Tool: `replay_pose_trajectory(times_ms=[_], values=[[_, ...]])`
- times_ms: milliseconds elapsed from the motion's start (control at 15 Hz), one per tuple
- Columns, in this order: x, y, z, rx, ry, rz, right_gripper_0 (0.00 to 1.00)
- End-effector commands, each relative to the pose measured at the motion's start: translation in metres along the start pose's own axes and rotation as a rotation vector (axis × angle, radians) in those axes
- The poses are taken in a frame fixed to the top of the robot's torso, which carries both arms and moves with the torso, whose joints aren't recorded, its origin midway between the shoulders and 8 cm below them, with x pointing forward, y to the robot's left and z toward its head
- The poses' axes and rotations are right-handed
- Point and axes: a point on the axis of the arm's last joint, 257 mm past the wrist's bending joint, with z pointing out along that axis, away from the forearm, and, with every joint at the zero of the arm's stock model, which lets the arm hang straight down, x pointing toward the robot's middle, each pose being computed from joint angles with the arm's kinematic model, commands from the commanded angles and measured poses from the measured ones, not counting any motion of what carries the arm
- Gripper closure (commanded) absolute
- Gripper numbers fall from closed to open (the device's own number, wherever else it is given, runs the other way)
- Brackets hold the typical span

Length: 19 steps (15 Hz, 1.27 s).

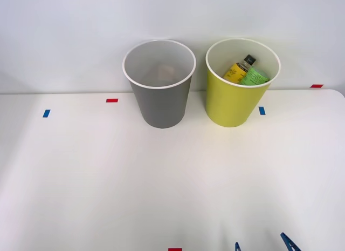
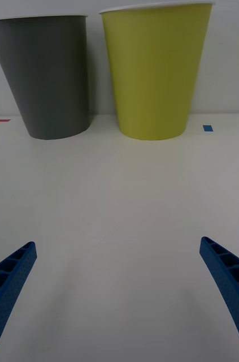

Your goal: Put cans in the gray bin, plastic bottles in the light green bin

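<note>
The blue ribbed right hand [image 1: 262, 245] is hovering wide open and empty at six o'clock over the white table [image 1: 108, 181]. Both small plastic bottles [image 1: 243, 70] are leaning inside the yellow-green tapered bin [image 1: 232, 105] at one o'clock, sorted as the task asks; the gray tapered bin [image 1: 161, 105] is standing just beside it, its contents unclear.

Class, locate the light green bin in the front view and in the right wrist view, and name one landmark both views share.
Front view: the light green bin stands right of centre at the table's far edge.
Right wrist view: the bin stands ahead of the open pincer.
Shared landmark: the gray bin beside it.
</note>
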Motion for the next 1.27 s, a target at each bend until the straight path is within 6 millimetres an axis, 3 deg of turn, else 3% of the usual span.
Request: replay_pose_trajectory(times_ms=[67, 1267], values=[[0.0000, 0.0000, 0.0000, 0.000, 0.000, 0.000, 0.00], [0.0000, 0.0000, 0.0000, 0.000, 0.000, 0.000, 0.00]])
